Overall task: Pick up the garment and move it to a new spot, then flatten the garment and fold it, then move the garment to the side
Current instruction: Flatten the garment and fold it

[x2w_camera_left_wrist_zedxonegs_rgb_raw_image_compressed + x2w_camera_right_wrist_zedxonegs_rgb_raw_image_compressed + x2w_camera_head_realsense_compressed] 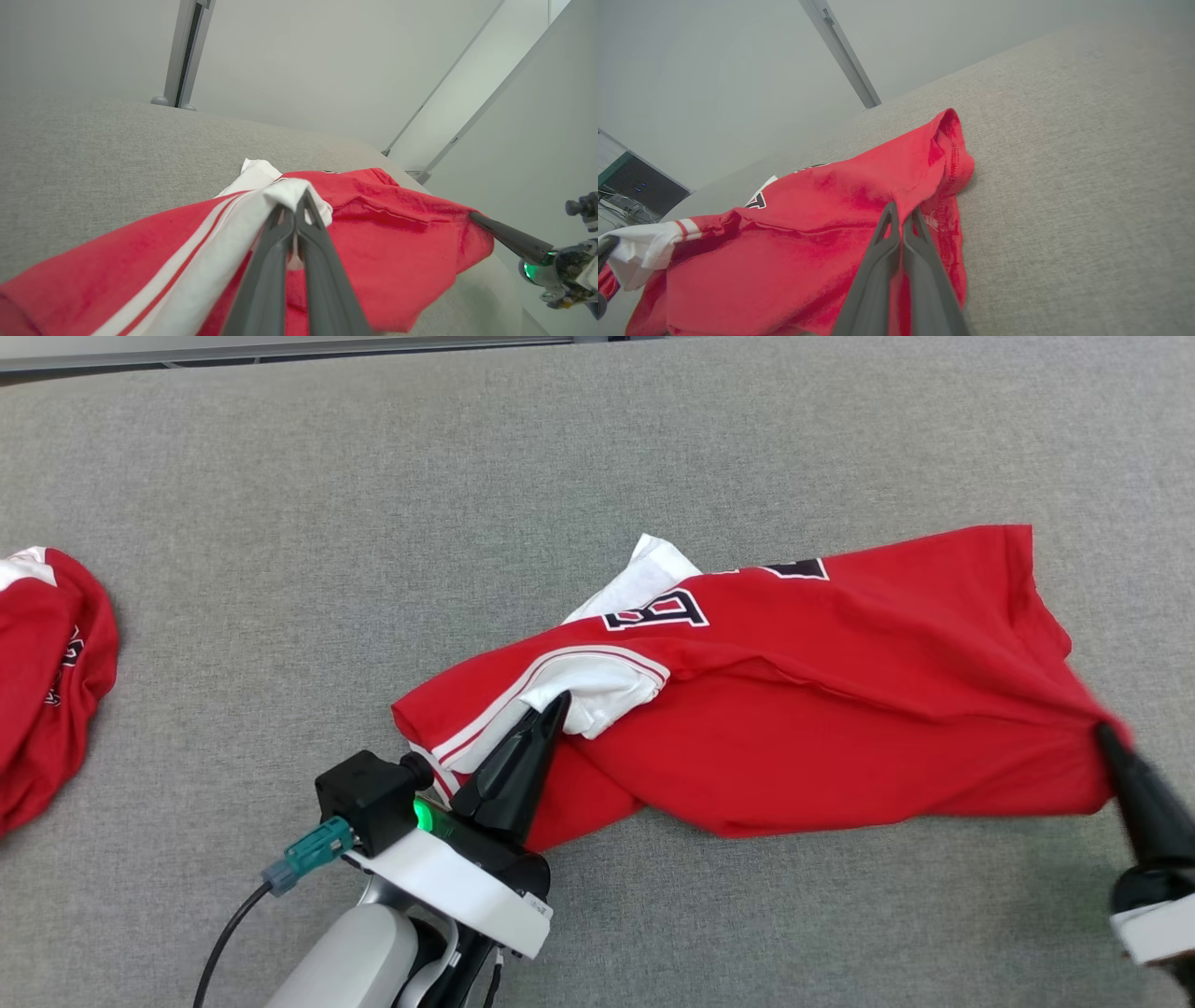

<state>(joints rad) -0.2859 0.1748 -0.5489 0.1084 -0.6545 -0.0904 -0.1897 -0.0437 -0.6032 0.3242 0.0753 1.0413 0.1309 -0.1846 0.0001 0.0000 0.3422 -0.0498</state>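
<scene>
A red jersey (840,709) with white trim lies stretched across the middle and right of a grey fabric-covered worktop (597,448), seen from above in the head view. Its far edge rests on the worktop, and the cloth runs in long creases between 2 dark claws.

The left claw (558,702), at the lower centre-left, has its 2 fingers pressed together on a bunched white sleeve piece (607,686) edged with thin red and white stripes. In the left wrist view the white cloth wraps over the closed fingertips. A green light (423,816) glows on that wrist. A teal plug (313,851) with a black cable (224,933) hangs from its left side.

The right claw (1104,733), at the right edge, is clamped on the lower right corner of the red hem. In the right wrist view the fingers meet with red cloth gathered around their tips. A small patch of white print sits on the fabric just beside them, too small to read.

Black lettering (653,611) outlined in white shows near the jersey's top. 1 block character is sideways and partly folded under, perhaps a B. A 2nd fragment lies further right at the top edge. No whole word can be read.

A second red garment (47,681) with a white edge and a small dark mark lies crumpled at the far left of the worktop, well apart from the jersey.
</scene>
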